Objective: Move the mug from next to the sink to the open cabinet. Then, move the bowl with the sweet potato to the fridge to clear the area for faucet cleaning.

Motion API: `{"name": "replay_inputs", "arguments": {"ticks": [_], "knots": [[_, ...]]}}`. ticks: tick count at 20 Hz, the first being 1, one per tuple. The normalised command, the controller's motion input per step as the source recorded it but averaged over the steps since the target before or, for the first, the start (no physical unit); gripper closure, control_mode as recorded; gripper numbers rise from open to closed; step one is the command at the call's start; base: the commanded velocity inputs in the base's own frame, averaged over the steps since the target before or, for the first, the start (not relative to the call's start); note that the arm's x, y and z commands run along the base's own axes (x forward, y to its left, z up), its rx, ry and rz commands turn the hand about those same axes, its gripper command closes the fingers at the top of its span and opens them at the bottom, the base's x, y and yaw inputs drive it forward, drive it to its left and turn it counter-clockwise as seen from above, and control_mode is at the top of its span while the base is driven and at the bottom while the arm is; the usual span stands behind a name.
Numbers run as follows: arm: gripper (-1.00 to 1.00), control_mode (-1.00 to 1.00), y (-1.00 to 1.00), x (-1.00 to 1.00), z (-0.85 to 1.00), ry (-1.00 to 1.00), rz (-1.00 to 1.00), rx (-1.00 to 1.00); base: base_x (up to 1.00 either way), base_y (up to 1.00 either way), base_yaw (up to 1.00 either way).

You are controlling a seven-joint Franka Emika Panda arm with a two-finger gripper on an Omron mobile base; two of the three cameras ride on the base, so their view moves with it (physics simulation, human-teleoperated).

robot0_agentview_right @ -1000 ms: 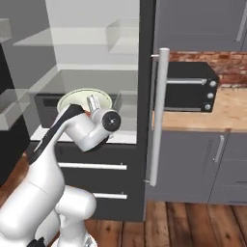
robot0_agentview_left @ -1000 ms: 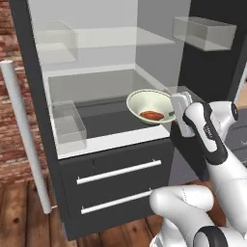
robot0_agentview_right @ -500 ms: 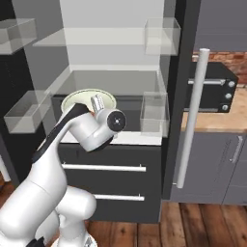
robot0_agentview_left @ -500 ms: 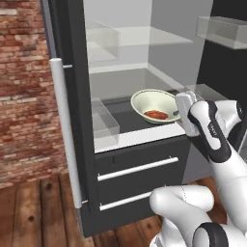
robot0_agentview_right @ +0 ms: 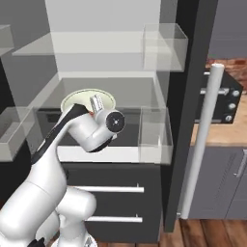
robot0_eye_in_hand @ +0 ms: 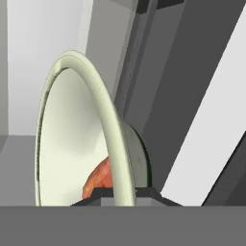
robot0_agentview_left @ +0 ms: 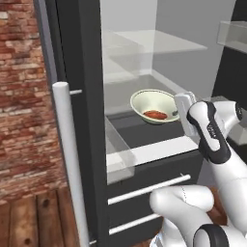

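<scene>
Bowl, pale cream-green and shallow, hangs inside the open fridge, held level above the dark floor of the lower compartment and below the clear glass shelf. In the left base view it sits near the middle of the compartment, with the sweet potato lying as a reddish-brown lump in its bottom, toward the side nearest the arm. The hand is clenched on the bowl's rim: in the hand view the pale rim curves down between the two dark fingertips, one on the inside of the bowl and one on the outside, and the sweet potato shows orange-red just above the inner tip. In the right base view the bowl's far rim peeks out behind the white wrist, in front of the pale back wall of the fridge.

Below the compartment a white ledge crosses the front of the fridge, and under it are two dark drawers with thin pale bar handles. Clear door bins stand at the sides of the opening. The thick pale cylindrical door handle runs upright on the black door at the left of the left base view, with a red brick wall beside it and wooden floor below. In the right base view the other door handle stands at the right, and past it a wooden worktop carries a dark oven-like appliance over grey cabinets.
</scene>
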Motion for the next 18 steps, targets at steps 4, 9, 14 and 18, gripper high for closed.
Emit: {"name": "replay_inputs", "arguments": {"ticks": [4, 9, 14, 18], "knots": [[1.00, 1.00, 0.00, 0.00, 0.00, 0.00, 0.00, 0.00, 0.67, 0.25, -0.10], [1.00, -1.00, 0.02, 0.31, 0.00, 0.04, -0.05, 0.00, 0.42, 0.14, -0.06], [1.00, -1.00, 0.11, 0.56, -0.02, 0.07, -0.06, -0.01, 0.00, 0.00, 0.00], [1.00, -1.00, 0.08, 0.39, -0.18, 0.05, -0.03, -0.02, 0.00, 0.00, 0.00]]}}
